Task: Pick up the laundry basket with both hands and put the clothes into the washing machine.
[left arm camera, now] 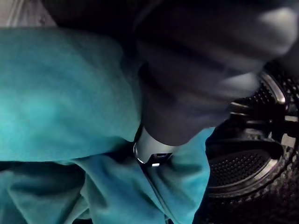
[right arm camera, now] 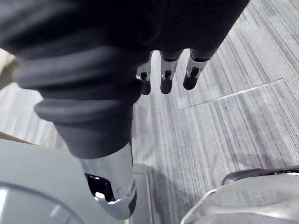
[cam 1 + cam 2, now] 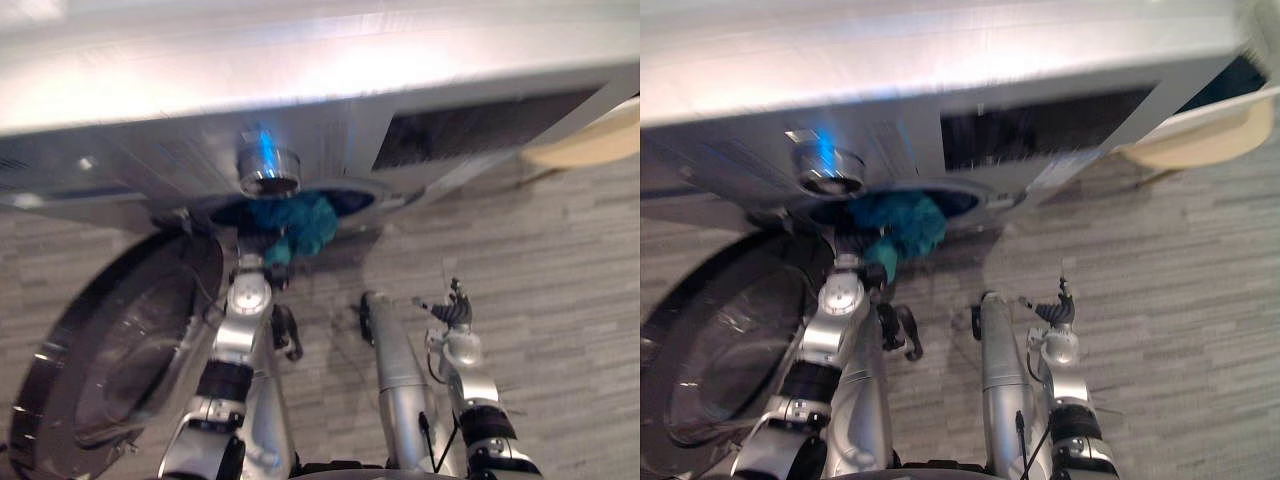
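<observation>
the washing machine [image 3: 300,150] stands with its round door [image 3: 120,340] swung wide open to the robot's left, and the dark drum mouth [image 3: 350,198] sits just under the control knob [image 3: 268,168]. a teal garment [image 3: 300,225] is bunched at the mouth's front rim, toward its left side. part of it is inside and part spills out over the rim toward the floor [image 3: 560,300].

the left hand [image 1: 187,93] is right up against this bunch. in its wrist view the thumb [image 1: 150,148] is pressed into the teal cloth, and the cloth wraps the rest of the hand, so i cannot tell whether the hand grips the garment or only pushes it. past the cloth, the perforated drum [image 1: 243,172] lies open and close.

the right hand [image 3: 455,310] hangs over bare floor, well apart from the mouth and to its right. its fingers [image 2: 164,77] are straight and relaxed and hold nothing.

a pale cream object [image 3: 590,140] shows at the machine's far right corner, and i cannot tell what it is.

the coming move, as i judge it, turns on one line: left hand, then garment, then drum, all nearly along the left forearm. the cloth lies ahead of the hand and the hollow lies straight beyond. the bunch's long axis runs from the rim downward, so the hanging tail has to be carried over the rim and in, not only shoved forward. the left hand is plainly the nearer one for this.
</observation>
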`<state>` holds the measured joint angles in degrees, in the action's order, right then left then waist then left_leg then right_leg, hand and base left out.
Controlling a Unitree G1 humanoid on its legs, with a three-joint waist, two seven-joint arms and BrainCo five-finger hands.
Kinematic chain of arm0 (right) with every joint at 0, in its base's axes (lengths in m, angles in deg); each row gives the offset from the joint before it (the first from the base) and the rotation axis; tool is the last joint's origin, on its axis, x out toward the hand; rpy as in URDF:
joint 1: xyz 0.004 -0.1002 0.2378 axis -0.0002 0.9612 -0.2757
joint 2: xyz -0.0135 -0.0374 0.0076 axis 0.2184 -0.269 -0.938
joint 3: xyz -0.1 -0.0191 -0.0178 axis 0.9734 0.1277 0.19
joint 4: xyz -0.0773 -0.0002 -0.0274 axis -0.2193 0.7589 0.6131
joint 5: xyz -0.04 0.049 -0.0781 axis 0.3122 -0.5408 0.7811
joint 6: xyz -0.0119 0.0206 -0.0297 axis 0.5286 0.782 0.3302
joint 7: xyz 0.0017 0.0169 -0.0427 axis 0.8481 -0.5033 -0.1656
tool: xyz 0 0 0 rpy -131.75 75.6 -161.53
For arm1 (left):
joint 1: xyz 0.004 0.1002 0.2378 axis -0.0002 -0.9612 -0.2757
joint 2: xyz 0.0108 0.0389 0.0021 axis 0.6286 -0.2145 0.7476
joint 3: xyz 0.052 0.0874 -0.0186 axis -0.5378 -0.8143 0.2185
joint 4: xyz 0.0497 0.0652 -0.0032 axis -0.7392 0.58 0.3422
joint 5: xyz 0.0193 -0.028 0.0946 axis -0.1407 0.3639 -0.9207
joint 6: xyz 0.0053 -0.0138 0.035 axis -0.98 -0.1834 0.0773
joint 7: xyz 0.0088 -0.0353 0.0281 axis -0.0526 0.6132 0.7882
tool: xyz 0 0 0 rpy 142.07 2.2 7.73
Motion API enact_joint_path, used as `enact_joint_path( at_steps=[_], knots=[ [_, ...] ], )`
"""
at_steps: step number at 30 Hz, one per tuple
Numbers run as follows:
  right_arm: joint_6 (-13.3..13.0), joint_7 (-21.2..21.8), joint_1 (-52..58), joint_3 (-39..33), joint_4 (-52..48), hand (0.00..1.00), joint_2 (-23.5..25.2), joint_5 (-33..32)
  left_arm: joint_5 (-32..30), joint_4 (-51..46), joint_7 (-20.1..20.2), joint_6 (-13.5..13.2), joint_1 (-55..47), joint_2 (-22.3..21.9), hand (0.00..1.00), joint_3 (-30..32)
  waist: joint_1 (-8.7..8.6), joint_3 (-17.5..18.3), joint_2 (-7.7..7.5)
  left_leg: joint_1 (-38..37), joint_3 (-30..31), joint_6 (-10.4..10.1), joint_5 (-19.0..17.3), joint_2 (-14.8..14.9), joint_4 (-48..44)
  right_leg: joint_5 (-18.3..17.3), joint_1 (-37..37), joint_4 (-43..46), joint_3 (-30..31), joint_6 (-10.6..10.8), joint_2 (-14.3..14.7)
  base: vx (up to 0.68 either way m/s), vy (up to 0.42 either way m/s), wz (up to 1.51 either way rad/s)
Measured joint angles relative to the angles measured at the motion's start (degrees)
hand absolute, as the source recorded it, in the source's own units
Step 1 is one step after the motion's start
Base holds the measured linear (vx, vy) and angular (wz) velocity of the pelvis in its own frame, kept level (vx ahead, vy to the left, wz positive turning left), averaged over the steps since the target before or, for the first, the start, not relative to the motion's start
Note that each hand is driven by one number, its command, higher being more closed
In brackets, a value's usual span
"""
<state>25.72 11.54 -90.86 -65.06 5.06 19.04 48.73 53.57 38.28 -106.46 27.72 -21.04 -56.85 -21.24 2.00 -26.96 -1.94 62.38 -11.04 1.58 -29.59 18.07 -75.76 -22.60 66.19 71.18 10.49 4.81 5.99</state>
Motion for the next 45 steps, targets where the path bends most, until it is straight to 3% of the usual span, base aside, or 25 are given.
enact_joint_path(
  at_steps=[5, 8, 11, 15, 18, 23, 30, 35, 36, 43, 45],
  knots=[
    [-1.5, -1.3, 0.0, -0.2, -2.8, 0.0, 0.6, -1.1, -0.4, -2.7, -5.0, 0.2, 7.8, 3.2, 1.0, 0.1, -1.28, -0.3, -0.3, 10.0, 2.3, 0.2, -0.1, 0.0, -6.2, -0.7, 9.2, 6.6, -1.1, 0.5, 0.0, -0.11, -0.041, 0.13],
    [-2.2, -1.9, 0.5, 0.2, -2.7, 0.0, 0.7, -1.2, -5.1, -3.3, -9.5, 0.7, 13.1, 5.6, 1.0, 0.0, -1.59, -0.6, -0.9, 14.4, 3.2, 0.2, -0.1, 0.0, -9.0, -0.9, 13.6, 9.8, -1.5, 0.4, 0.0, -0.1, -0.062, 0.09],
    [-4.0, -2.2, 0.5, 1.4, -2.5, 0.0, 0.6, -1.6, -11.9, -3.0, -15.3, 3.5, 19.1, 10.4, 1.0, -1.2, -3.2, -1.1, -1.57, 17.9, 4.2, 0.2, -0.1, 0.0, -11.5, -0.9, 16.8, 12.2, -2.0, 0.4, 0.0, -0.06, -0.031, 0.05],
    [-6.7, -2.2, 0.5, 1.4, -2.4, 0.0, 0.6, -2.3, -22.1, 0.4, -18.7, 8.4, 29.8, 16.1, 1.0, -7.2, -4.24, -1.9, -2.66, 21.1, 5.2, 0.2, -0.1, 0.0, -13.8, -0.9, 19.5, 14.3, -2.5, 0.4, 0.0, -0.03, -0.002, 0.03],
    [-8.3, -2.2, 0.3, 1.4, -1.9, 0.0, 0.5, -3.4, -29.2, 5.0, -19.0, 11.2, 38.1, 18.4, 1.0, -11.2, -4.51, -2.3, -2.97, 23.0, 5.5, 0.2, -0.1, 0.0, -14.6, -0.9, 21.3, 15.0, -2.6, 0.4, 0.0, 0.0, 0.0, 0.0],
    [-10.2, -2.1, 0.1, 2.6, -1.4, 0.0, -0.1, -4.0, -36.0, 8.1, -18.9, 12.9, 46.3, 19.9, 1.0, -15.9, -5.27, -3.1, -3.24, 24.4, 5.6, 0.3, 0.0, 0.0, -14.9, -0.8, 22.5, 14.8, -2.7, 0.6, 0.1, 0.01, 0.028, -0.04],
    [-10.2, -2.2, -0.5, 3.6, 0.3, 0.0, -0.6, -4.3, -35.8, 14.0, -19.0, 13.0, 49.7, 19.6, 1.0, -16.0, -6.12, -4.1, -3.79, 26.0, 5.6, 0.2, -0.1, 0.6, -14.9, -0.6, 24.2, 14.4, -2.8, 0.8, 0.6, 0.01, 0.032, -0.05],
    [-11.7, -2.2, -0.9, 3.6, 0.7, 0.0, -0.7, -4.3, -36.8, 19.3, -17.2, 13.0, 56.2, 22.1, 1.0, -15.7, -6.24, -4.2, -3.79, 28.2, 5.7, 0.3, -0.1, 2.0, -15.0, 0.5, 26.2, 12.9, -2.8, 2.0, 1.9, 0.0, 0.041, -0.2],
    [-12.0, -2.2, -0.9, 3.7, 0.7, 0.0, -0.7, -4.3, -38.1, 20.3, -16.9, 13.0, 57.1, 22.7, 0.0, -15.9, -6.26, -4.2, -3.77, 28.4, 5.7, 0.3, -0.1, 2.0, -15.0, 0.7, 26.4, 12.8, -2.8, 2.2, 1.9, 0.0, 0.032, -0.08],
    [-13.9, -2.1, -1.1, 7.1, 2.7, 0.0, -2.1, -4.3, -44.5, 27.2, -14.0, 14.8, 58.8, 24.4, 0.0, -18.2, -5.94, -4.2, -3.69, 29.7, 5.5, 0.3, -0.2, 2.0, -14.9, 1.3, 27.7, 12.1, -2.8, 2.1, 1.7, -0.01, 0.03, -0.05],
    [-13.9, -2.1, -1.3, 7.2, 2.7, 0.0, -2.4, -4.3, -45.4, 29.1, -11.0, 15.1, 58.7, 23.7, 0.0, -18.7, -6.04, -4.3, -3.53, 30.1, 5.3, 0.3, -0.2, 1.9, -14.5, 1.7, 28.0, 11.6, -3.2, 2.2, 0.8, -0.01, 0.034, -0.01]
  ],
)
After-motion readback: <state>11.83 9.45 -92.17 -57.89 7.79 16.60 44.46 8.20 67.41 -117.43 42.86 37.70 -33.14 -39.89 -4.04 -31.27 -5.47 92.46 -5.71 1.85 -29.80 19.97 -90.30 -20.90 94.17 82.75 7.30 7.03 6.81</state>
